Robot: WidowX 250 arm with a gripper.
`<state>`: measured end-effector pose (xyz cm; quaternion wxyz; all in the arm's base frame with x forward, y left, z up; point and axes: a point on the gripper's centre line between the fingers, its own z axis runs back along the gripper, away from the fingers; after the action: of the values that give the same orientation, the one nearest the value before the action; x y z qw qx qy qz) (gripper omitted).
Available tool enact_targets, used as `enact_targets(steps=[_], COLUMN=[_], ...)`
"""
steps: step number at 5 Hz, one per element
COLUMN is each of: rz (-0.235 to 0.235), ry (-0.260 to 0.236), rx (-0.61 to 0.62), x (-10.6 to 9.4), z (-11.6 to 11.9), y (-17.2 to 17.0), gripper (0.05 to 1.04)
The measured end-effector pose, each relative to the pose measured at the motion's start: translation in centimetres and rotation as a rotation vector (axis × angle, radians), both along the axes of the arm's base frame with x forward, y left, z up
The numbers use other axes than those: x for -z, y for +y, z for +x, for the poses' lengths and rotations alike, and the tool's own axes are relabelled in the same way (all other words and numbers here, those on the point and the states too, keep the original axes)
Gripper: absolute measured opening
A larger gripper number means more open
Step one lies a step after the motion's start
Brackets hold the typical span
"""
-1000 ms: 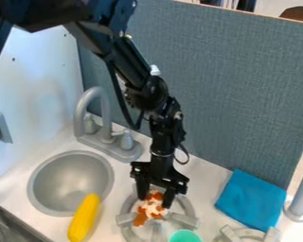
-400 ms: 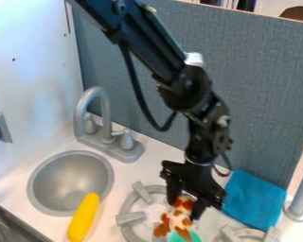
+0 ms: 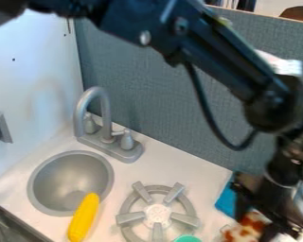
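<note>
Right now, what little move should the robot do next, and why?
I'd probably ease the tool down a tiny bit before opening it: it grips the spotted toy near the blue cloth, and I can't tell whether the toy touches anything underneath.

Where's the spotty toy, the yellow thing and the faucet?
Spotty toy (image 3: 250, 229): camera view, on its patchy middle.
Yellow thing (image 3: 84, 218): camera view, halfway along it.
Faucet (image 3: 110, 149): camera view, on its base.
</note>
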<state>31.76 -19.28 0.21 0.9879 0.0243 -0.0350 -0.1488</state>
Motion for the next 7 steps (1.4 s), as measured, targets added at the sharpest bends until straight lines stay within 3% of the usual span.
enact_targets(steps=[1,2,3,5,7], rz=[0.013,0.055,0.105,0.144,0.146], ry=[-0.002,0.061,0.109,0.127,0.154], rx=[0.096,0.115,0.094,0.001,-0.071], x=[-0.1,2.1,4.2,5.5,6.2], z=[-0.6,-1.6,-1.6,-0.3,0.3], y=[-4.7,-6.0,-5.7,-2.9,-0.1], gripper=[0.659,0.659,0.659,0.659,0.659])
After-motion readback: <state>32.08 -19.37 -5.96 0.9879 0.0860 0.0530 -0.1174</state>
